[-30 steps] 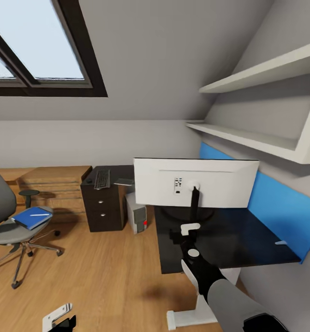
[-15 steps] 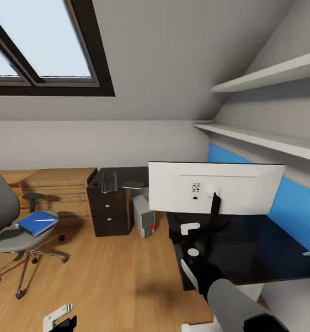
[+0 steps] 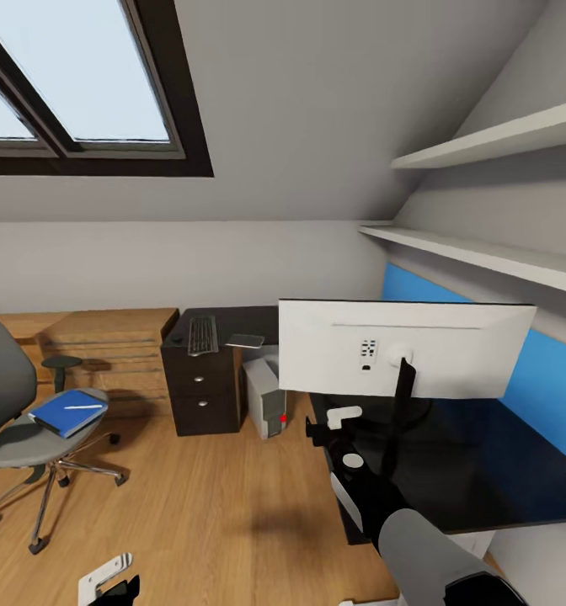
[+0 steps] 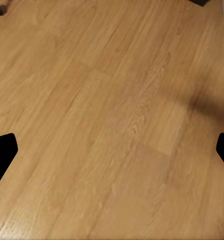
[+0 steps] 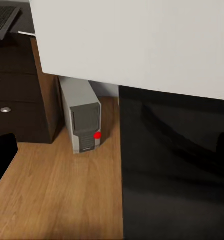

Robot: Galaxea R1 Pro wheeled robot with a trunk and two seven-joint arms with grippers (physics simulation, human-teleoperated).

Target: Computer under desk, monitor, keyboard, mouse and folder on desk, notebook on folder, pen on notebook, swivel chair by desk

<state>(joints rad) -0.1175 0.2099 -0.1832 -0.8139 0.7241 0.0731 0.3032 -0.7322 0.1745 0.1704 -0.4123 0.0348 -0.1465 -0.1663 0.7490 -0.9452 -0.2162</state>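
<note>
The white-backed monitor (image 3: pixel 405 349) stands on the black desk (image 3: pixel 477 488), and its back panel (image 5: pixel 137 40) looms close. A grey computer tower (image 3: pixel 266 397) (image 5: pixel 84 120) sits on the floor between the desk and a dark drawer cabinet (image 3: pixel 200 391). The keyboard (image 3: pixel 202 334) lies on that cabinet beside a thin grey flat item (image 3: pixel 246 341). On the swivel chair (image 3: pixel 18 433) at the left rests the blue folder (image 3: pixel 64 414) with a white pen (image 3: pixel 82 406) on it. My right gripper (image 3: pixel 332 423) (image 5: pixel 112 150) hangs open at the desk's front corner. My left gripper (image 3: pixel 108 582) (image 4: pixel 112 152) is open over bare floor.
Wooden steps or drawers (image 3: pixel 106 353) line the back wall beside the cabinet. White wall shelves (image 3: pixel 485 252) jut out above the desk and a blue panel (image 3: pixel 536 379) backs it. The sloped ceiling holds a skylight (image 3: pixel 72 76). Wood floor (image 3: pixel 207 505) stretches between chair and desk.
The whole picture has shifted right, so the camera has turned or moved. Both arms keep their place in the view, and nothing in the room has moved.
</note>
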